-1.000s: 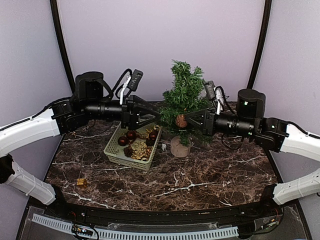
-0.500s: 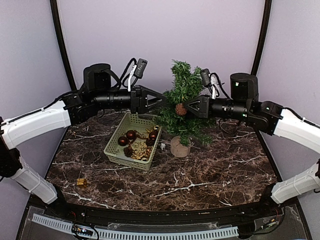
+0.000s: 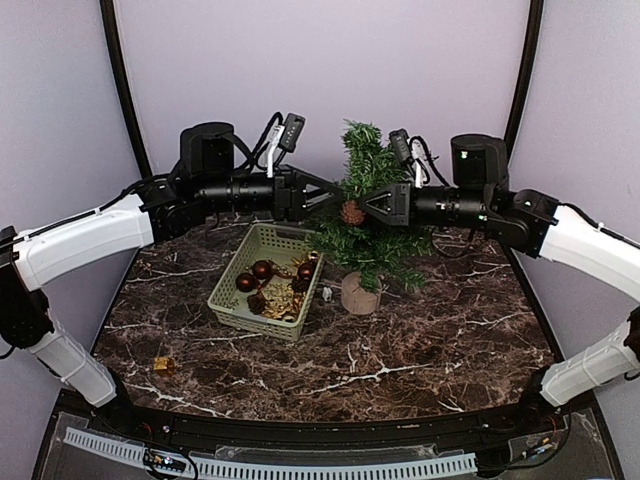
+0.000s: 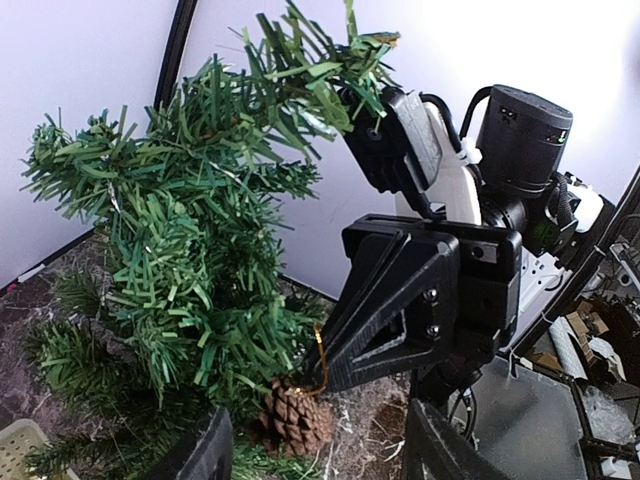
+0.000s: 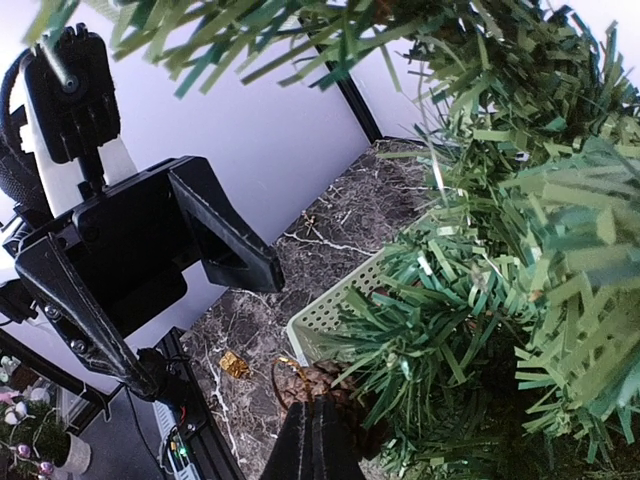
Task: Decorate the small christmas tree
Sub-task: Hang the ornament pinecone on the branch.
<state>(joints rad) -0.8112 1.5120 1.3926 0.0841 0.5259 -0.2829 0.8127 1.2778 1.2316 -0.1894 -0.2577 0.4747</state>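
Small christmas tree (image 3: 372,250) standing upright on the table (image 3: 430,345).
Bushy green needle branches rise over a short trunk set in a round tan wooden base (image 3: 360,296); it stands toward the back of the dark marble top, just beside the pale green basket (image 3: 228,300).

Bristly small christmas tree (image 3: 362,160), rough pinecone (image 4: 296,420), glossy marbled table (image 3: 420,350) — matt plastic basket (image 3: 248,320)
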